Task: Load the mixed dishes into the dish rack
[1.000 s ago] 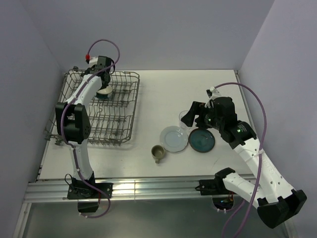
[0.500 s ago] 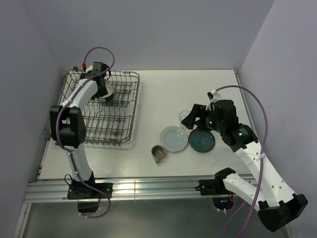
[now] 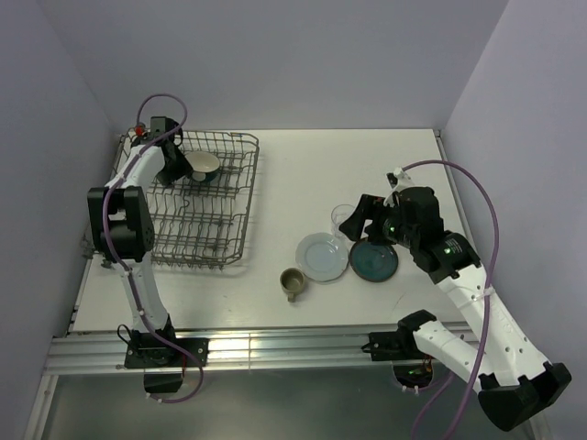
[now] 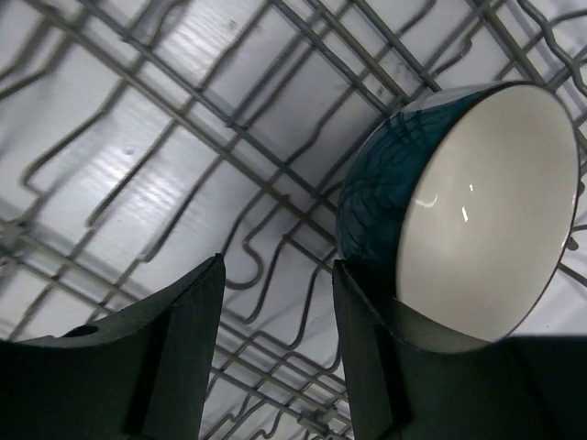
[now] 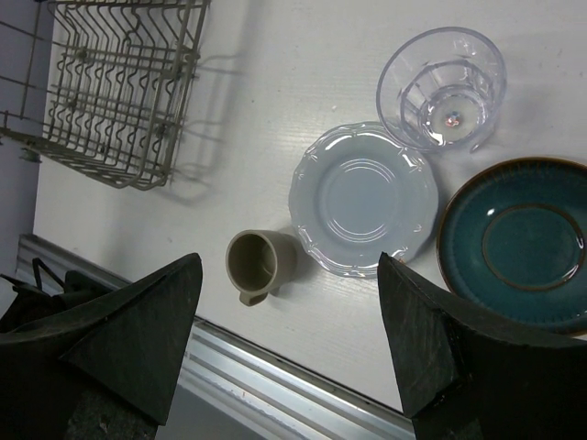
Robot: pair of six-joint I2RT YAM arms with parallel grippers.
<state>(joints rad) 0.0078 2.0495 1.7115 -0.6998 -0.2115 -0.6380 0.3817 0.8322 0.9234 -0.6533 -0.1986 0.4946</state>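
Note:
The cream-inside, dark-rimmed bowl leans on its side among the tines at the back of the grey wire dish rack. My left gripper hangs just left of it, open. In the left wrist view the bowl shows past the right finger and nothing lies between the left gripper's fingers. On the table stand the clear glass tumbler, pale blue plate, dark teal plate and olive-brown mug. My right gripper hovers open above them, holding nothing.
The rack fills the table's left side, against the left wall. An aluminium rail runs along the near edge. The mug sits nearest that rail, and the tumbler is close under the right gripper.
My left gripper has opened, let go of the bowl and moved lower. The bowl now rests on its side in the rack. The right arm has barely shifted.

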